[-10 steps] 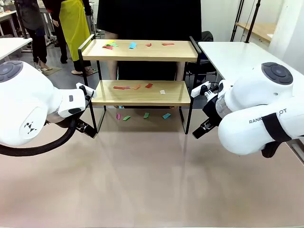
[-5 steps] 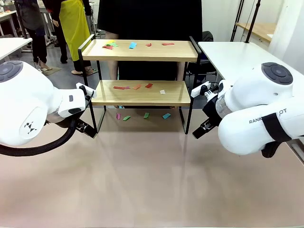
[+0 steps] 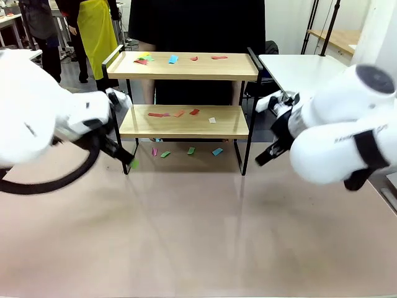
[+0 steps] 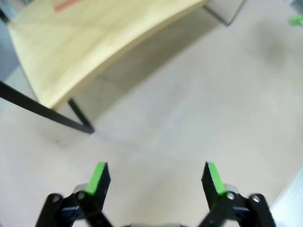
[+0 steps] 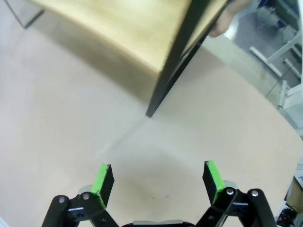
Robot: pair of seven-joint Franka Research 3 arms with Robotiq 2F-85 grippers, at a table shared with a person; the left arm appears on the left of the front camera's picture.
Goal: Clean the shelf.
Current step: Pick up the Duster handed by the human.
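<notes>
I have the shelf point(image 3: 231, 126) at 12 o'clock on the counter point(image 3: 186, 236), paper scraps point(image 3: 173, 59) on both tiers. My left hand point(image 4: 155, 176) sits by its 8, right hand point(image 5: 157, 176) by its 4; both spread wide, holding nothing.

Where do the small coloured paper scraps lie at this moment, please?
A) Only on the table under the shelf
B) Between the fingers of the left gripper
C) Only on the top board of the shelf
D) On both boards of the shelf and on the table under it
D: coloured scraps lie on the top board of the shelf, on its lower board, and on the table beneath it.
</notes>
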